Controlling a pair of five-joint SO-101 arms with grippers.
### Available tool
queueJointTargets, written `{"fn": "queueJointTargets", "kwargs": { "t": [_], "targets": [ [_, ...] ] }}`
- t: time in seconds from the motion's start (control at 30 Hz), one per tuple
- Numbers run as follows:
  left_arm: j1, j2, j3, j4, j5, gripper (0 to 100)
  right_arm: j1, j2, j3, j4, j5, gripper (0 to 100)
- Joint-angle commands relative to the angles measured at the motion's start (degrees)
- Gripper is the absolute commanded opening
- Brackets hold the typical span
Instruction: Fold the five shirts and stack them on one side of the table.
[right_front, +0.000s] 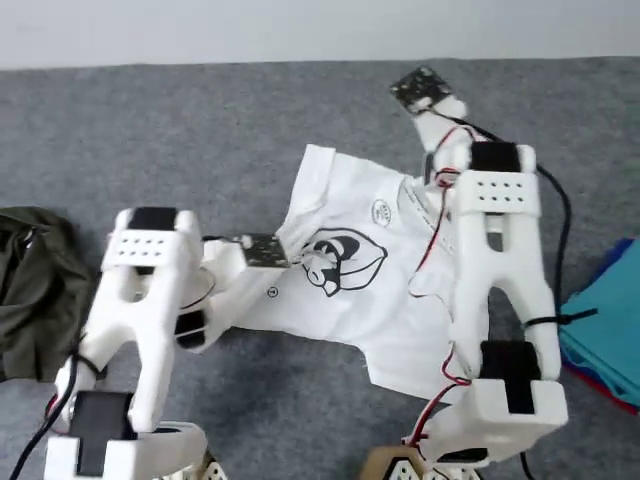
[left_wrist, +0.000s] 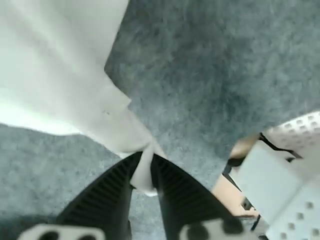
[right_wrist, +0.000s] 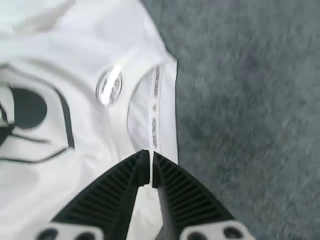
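White shirt (right_front: 370, 325) lies spread and rumpled in the middle of the grey table (right_front: 200, 130), its printed front (right_front: 345, 262) facing up and its collar (right_wrist: 152, 110) toward the right side. The left arm rises from its base at the near edge, bends at the elbow and reaches low toward the shirt's side edge. There the left gripper (left_wrist: 145, 159) has its dark ribbed fingers (left_wrist: 117, 182) pinched together on a fold of the white cloth. The right arm stretches long across the shirt's other side, with its wrist tipped down over the neckline. The right gripper (right_wrist: 151, 156) is shut above the collar band, its two fingers pressed nearly flat against each other with no cloth between. A dark olive shirt (right_front: 35, 280) lies bunched at the table's one end. A teal shirt (right_front: 610, 320) lies at the other end, well apart from the white one.
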Motion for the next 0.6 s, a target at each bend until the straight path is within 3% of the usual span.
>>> {"fn": "queueJointTargets", "kwargs": {
  "t": [0.0,0.1,0.37,0.57],
  "targets": [
    [-3.69,-2.81,1.54,-3.34,-0.7,0,-2.77,2.24,-5.36,-2.51,-0.53,1.4],
    [-6.24,-2.81,1.63,-7.91,1.58,0,-3.74,6.46,-9.49,1.54,-2.02,1.4],
    [-6.86,-2.73,-6.2,-28.13,17.76,0,-2.33,11.65,-20.75,15.25,-5.54,1.3],
    [-5.19,-1.05,-9.54,-49.85,29.89,0,-0.84,11.74,-20.92,17.8,-5.71,1.3]
  ]
}}
